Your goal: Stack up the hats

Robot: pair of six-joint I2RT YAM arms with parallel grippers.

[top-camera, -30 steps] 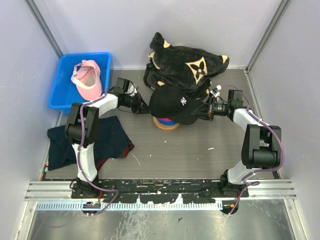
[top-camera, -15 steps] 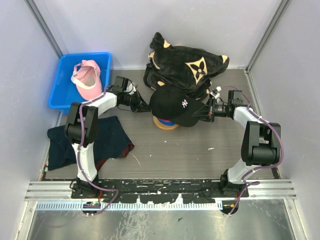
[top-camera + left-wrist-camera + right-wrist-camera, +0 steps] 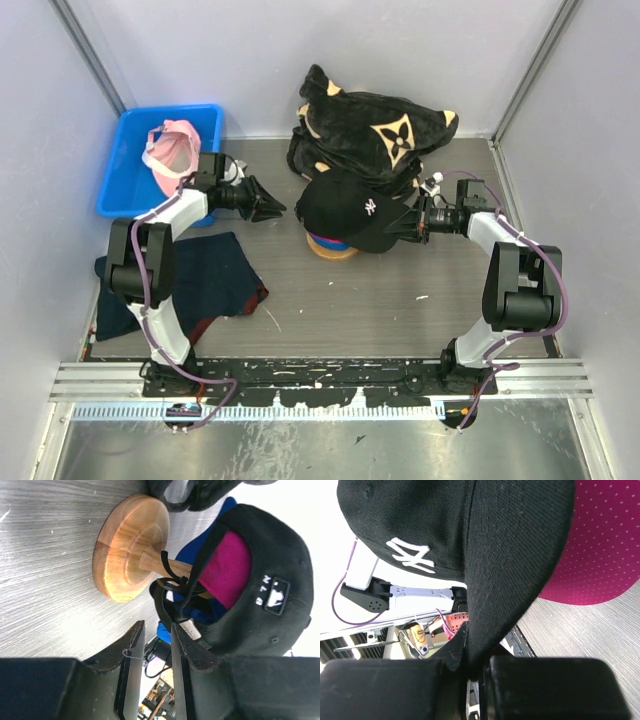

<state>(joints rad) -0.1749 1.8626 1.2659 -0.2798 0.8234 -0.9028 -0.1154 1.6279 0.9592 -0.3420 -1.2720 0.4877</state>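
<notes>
The black cap [image 3: 345, 205] with a white logo sits on top of the magenta cap [image 3: 322, 239] and the blue cap [image 3: 340, 243] on a round wooden stand [image 3: 333, 252]. My right gripper [image 3: 408, 225] is shut on the black cap's brim [image 3: 520, 555], with the magenta brim [image 3: 600, 555] beside it. My left gripper [image 3: 272, 206] is open and empty, a short way left of the stack. Its view shows the stand's base [image 3: 130, 550], the black cap's back [image 3: 265, 580], the magenta cap [image 3: 227, 567] and the blue cap [image 3: 200, 555]. The light pink cap [image 3: 172, 150] lies in the blue bin [image 3: 125, 195].
A big black plush bundle [image 3: 375, 125] with tan flower marks lies right behind the stack. A flat dark navy cloth [image 3: 190, 280] lies at the front left by the left arm. Grey walls close in the table on three sides.
My left gripper has let go of the black cap's back and drawn away to the left. The right gripper still holds the brim; the cap has barely moved.
</notes>
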